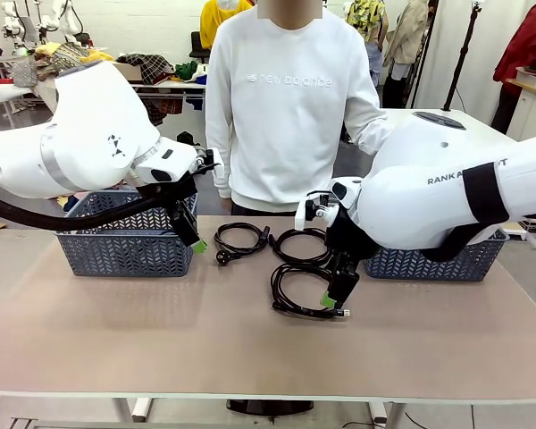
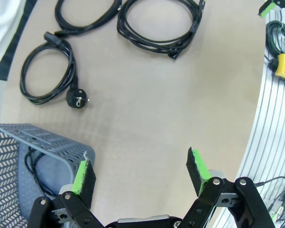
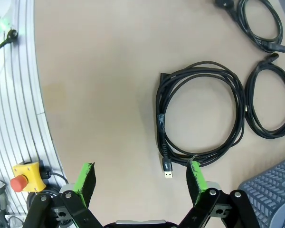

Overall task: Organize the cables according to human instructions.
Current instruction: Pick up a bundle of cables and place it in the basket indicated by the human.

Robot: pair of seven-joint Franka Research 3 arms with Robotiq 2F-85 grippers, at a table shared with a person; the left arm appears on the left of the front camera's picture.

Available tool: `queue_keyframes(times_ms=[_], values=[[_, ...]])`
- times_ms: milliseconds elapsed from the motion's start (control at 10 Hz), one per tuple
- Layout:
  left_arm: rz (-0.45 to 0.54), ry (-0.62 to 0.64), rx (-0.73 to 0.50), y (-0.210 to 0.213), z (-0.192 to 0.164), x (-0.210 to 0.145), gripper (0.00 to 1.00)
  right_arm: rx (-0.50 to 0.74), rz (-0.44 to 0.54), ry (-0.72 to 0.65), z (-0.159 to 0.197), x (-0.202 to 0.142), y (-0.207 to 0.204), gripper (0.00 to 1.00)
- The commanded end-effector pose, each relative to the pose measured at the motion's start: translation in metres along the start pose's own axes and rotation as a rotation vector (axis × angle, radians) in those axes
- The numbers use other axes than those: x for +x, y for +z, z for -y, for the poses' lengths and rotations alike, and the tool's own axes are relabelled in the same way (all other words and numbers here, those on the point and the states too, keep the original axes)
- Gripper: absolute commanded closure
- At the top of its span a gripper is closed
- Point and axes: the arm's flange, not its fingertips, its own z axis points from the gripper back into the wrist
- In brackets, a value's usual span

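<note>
The left gripper hangs empty, fingers apart, at the left basket's near corner. The right gripper, likewise spread and empty, hovers over the nearest cable. Three coiled cables lie on the table between that basket and the right basket, and a fourth cable sits inside the left one.

The right arm hides much of the right basket and one side of the middle cable (seen from the front); the left basket covers most of another cable.
</note>
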Motion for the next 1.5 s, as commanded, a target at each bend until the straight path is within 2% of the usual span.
queue_keyframes(times_ms=[0,200,500,1400], values=[[-0.001,0.006,0.002,0.001,-0.001,-0.001,0.0,0.0,0.001,-0.001,0.0,0.0,0.0,0.0],[-0.001,0.006,0.002,0.001,-0.001,-0.001,0.0,0.055,-0.015,0.043,0.007,0.014,-0.032,0.0],[-0.001,0.006,0.002,0.001,-0.001,-0.001,0.0,0.061,-0.069,0.071,0.011,0.03,-0.055,0.0],[-0.001,0.006,0.002,0.001,-0.001,-0.001,0.0,0.068,-0.176,0.078,0.027,0.031,-0.097,0.0]])
